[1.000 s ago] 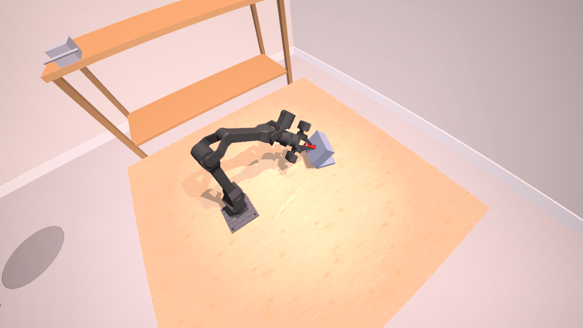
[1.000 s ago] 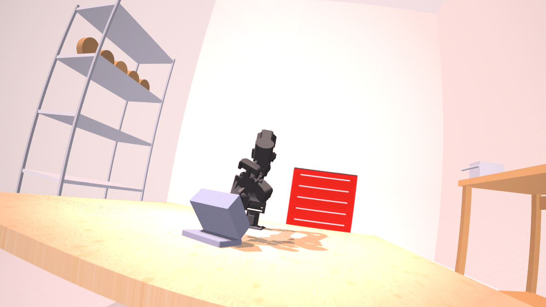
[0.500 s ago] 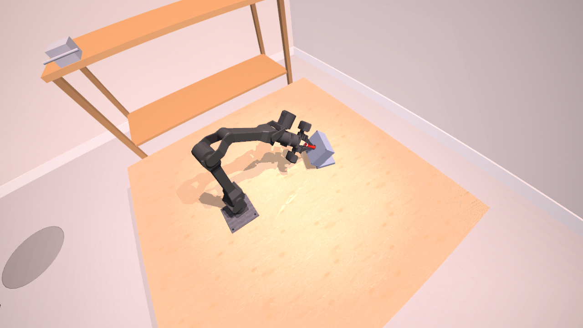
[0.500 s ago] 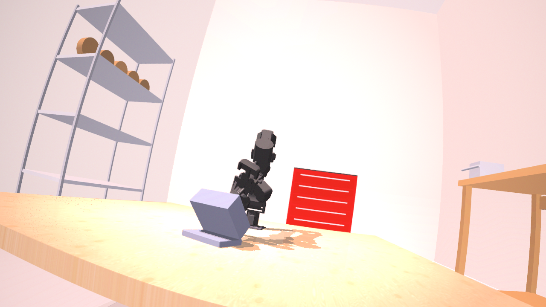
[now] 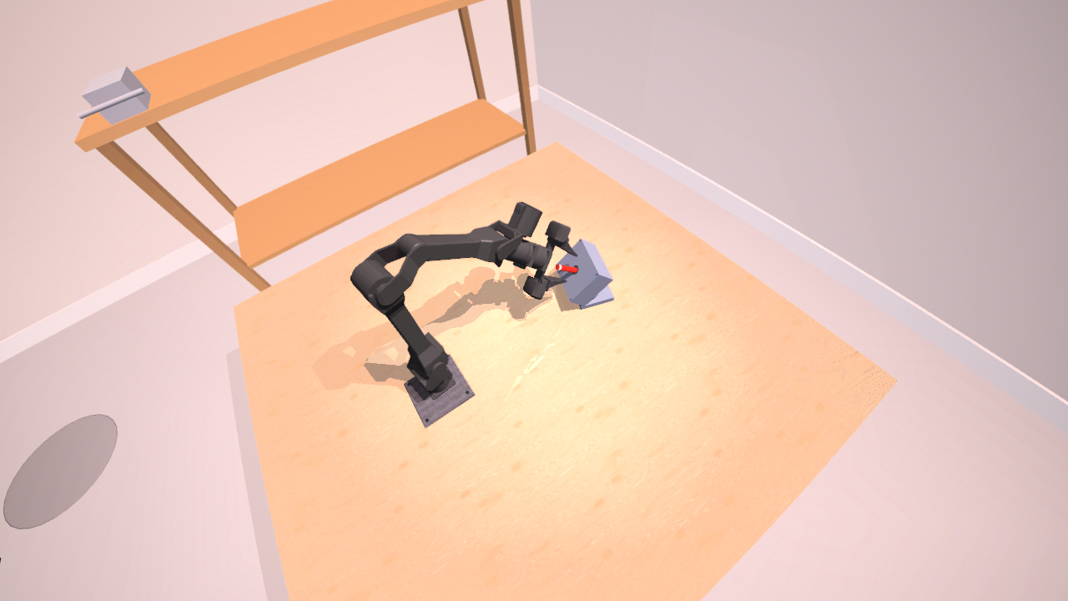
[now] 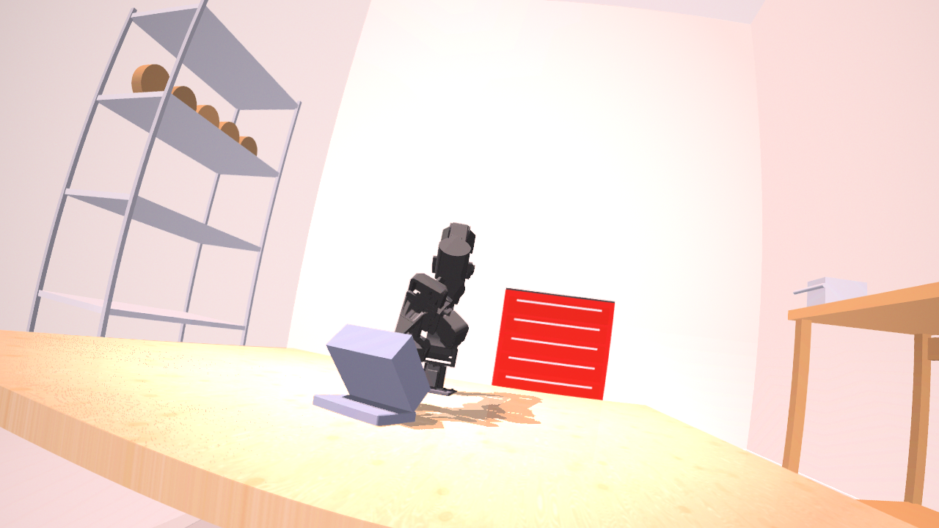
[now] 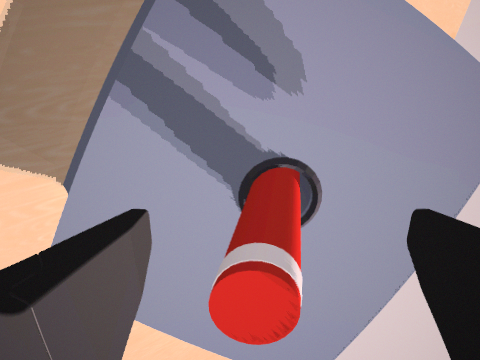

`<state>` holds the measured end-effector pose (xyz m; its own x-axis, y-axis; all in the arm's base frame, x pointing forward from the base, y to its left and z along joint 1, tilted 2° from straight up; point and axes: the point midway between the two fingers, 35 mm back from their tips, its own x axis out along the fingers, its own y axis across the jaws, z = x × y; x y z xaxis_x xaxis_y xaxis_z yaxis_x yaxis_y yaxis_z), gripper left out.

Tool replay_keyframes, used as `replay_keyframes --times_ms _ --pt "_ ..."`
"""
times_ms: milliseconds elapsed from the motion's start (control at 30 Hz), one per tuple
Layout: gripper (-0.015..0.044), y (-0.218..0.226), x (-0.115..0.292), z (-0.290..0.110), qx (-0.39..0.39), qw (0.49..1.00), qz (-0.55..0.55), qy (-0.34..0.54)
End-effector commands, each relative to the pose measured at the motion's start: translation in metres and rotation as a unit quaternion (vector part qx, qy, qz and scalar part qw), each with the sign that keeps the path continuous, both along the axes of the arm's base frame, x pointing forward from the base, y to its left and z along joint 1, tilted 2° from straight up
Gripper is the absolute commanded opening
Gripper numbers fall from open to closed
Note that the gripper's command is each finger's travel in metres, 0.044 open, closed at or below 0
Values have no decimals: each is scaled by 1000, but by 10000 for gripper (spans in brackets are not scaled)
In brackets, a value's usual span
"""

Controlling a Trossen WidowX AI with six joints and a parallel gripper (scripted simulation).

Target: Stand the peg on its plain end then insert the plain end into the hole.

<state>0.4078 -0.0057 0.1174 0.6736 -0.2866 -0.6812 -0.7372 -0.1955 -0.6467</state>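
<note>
1. Top view: the peg (image 5: 567,267) sits plugged into the sloped panel (image 5: 591,275), red shaft poking out of the panel's face back toward the arm. The hand (image 5: 558,263) is right there at the panel, one finger to each side of the peg, a clear gap on both. Everything stands on the wooden counter (image 5: 672,448), with the arm's base plate (image 5: 462,400) well back from the panel.

2. Exterior view: we see the panel (image 6: 374,374) from behind, so the peg and hole are hidden. The dark arm (image 6: 452,262) leans in over the panel's far side (no way to judge the fingers from this angle).

3. Wrist view: here's the one that matters. The peg (image 7: 263,254) runs straight away from the camera into the hole (image 7: 310,190) in the panel's face (image 7: 374,107), white band (image 7: 256,263) and banded end nearest us, plain end inside. The two fingers stand wide at the frame's edges, touching nothing; the hand is spread well open and holds nothing.

4. The call: the peg's long axis lines up with the hand's own approach line, dead centre between the fingers. I'd judge insertion done and release made; what remains is a retreat straight back along that axis, since any sideways drift could let a finger clip the banded end and lever the peg in the hole.
</note>
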Motion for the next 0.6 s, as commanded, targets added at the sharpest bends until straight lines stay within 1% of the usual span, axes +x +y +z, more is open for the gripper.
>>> replay_keyframes --times_ms 0,33,567 --pt "420 1 -1 2 0 1000 0 1" --pt "440 1 -2 3 0 1000 0 1" --pt "440 11 -18 22 0 1000 1 3"
